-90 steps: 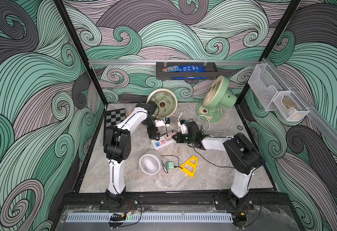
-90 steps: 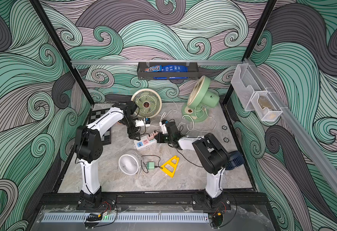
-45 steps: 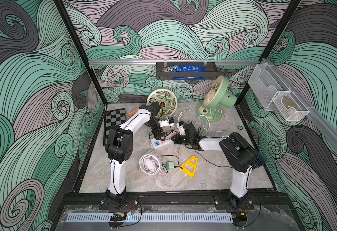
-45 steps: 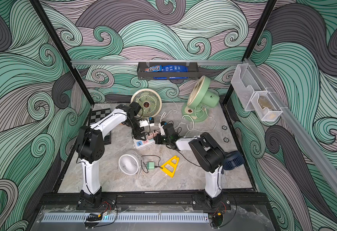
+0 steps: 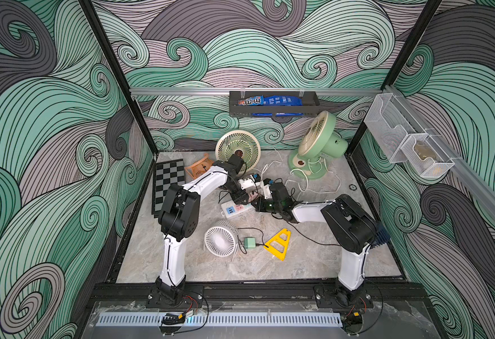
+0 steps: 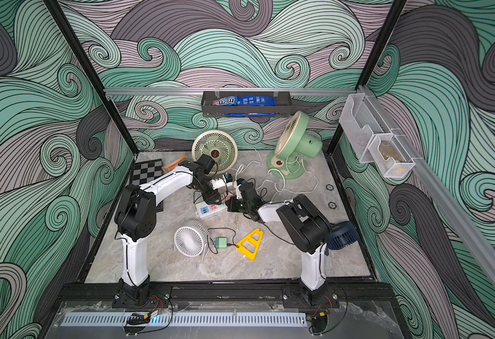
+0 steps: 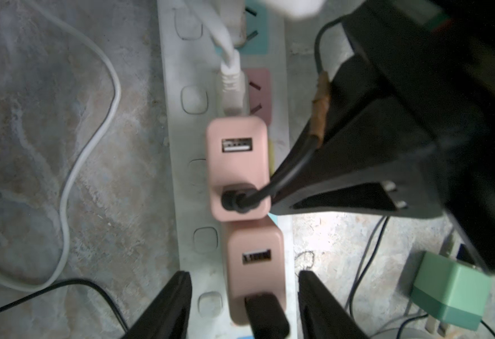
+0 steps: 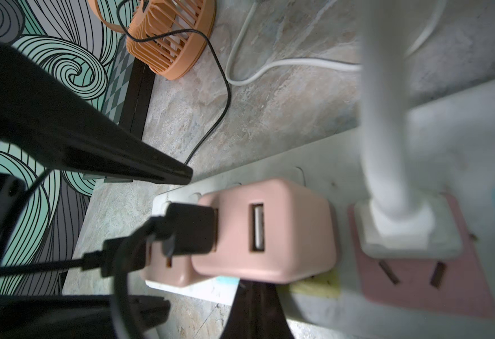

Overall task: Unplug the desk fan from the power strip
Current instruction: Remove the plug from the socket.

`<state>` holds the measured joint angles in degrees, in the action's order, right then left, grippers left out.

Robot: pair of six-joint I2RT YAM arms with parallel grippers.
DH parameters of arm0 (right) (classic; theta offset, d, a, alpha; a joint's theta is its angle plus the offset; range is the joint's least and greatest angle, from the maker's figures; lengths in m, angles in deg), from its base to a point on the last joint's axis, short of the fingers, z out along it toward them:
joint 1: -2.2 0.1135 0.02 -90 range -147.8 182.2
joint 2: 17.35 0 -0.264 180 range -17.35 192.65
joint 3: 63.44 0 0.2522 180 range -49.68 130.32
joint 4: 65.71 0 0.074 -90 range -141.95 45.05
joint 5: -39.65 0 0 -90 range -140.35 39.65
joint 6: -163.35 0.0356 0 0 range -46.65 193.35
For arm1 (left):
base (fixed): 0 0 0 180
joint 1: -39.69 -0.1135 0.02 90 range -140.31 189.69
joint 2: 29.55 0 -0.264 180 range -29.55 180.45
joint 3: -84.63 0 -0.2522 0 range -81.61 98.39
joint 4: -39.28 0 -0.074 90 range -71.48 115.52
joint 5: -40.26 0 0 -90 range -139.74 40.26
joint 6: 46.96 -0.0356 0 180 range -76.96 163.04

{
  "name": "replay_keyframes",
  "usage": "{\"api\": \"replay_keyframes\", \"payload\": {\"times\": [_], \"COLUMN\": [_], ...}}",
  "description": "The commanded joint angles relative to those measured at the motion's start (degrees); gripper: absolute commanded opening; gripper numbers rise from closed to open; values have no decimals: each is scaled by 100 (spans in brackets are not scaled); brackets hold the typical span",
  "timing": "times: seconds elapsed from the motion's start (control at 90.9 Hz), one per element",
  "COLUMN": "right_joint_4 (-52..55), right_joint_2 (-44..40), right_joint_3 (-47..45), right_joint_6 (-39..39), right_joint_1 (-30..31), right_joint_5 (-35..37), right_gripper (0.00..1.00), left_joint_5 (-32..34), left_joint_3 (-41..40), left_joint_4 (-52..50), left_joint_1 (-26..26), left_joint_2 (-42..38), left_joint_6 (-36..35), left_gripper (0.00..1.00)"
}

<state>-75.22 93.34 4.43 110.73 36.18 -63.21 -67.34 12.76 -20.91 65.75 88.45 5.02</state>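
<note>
Folded chessboard (image 5: 168, 176) flat at the marble tabletop's edge. Nearer the front, yellow triangular frame (image 5: 281, 241) just beside a mint-green charger cube (image 5: 250, 243). On the back wall, black shelf (image 5: 272, 111) holding an M&M's bag (image 5: 250, 101).

The power strip (image 5: 234, 210) lay mid-table, a standing fan (image 5: 238, 148) at its twelve o'clock, a taller fan (image 5: 318, 138) toward two and the chessboard (image 5: 167, 182) at nine. A small fan (image 5: 220, 242) sat at its six, a cube charger (image 5: 250, 243) at that fan's three o'clock and a triangular frame (image 5: 274, 251) beyond. On the strip one adapter (image 7: 237, 167) stood beside a second adapter (image 7: 255, 264), seemingly touching.
</note>
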Motion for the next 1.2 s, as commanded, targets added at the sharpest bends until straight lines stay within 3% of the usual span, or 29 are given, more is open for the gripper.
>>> {"api": "replay_keyframes", "payload": {"times": [0.0,0.418,0.88,1.189], "right_joint_4": [-139,-390,-1707,-2170], "right_joint_2": [-21,-177,-420,-143], "right_joint_3": [-96,-271,-883,-975], "right_joint_6": [67,44,-124,-8], "right_joint_1": [33,96,93,231], "right_joint_5": [127,153,-210,61], "right_gripper": [7,7,6,5], "left_joint_5": [3,48,357,425], "left_joint_3": [-89,-218,-350,-357], "left_joint_4": [320,372,399,390], "left_joint_1": [66,162,200,206], "left_joint_2": [-129,-82,-162,-145], "left_joint_6": [278,288,73,93], "left_gripper": [57,38,0,0]}}
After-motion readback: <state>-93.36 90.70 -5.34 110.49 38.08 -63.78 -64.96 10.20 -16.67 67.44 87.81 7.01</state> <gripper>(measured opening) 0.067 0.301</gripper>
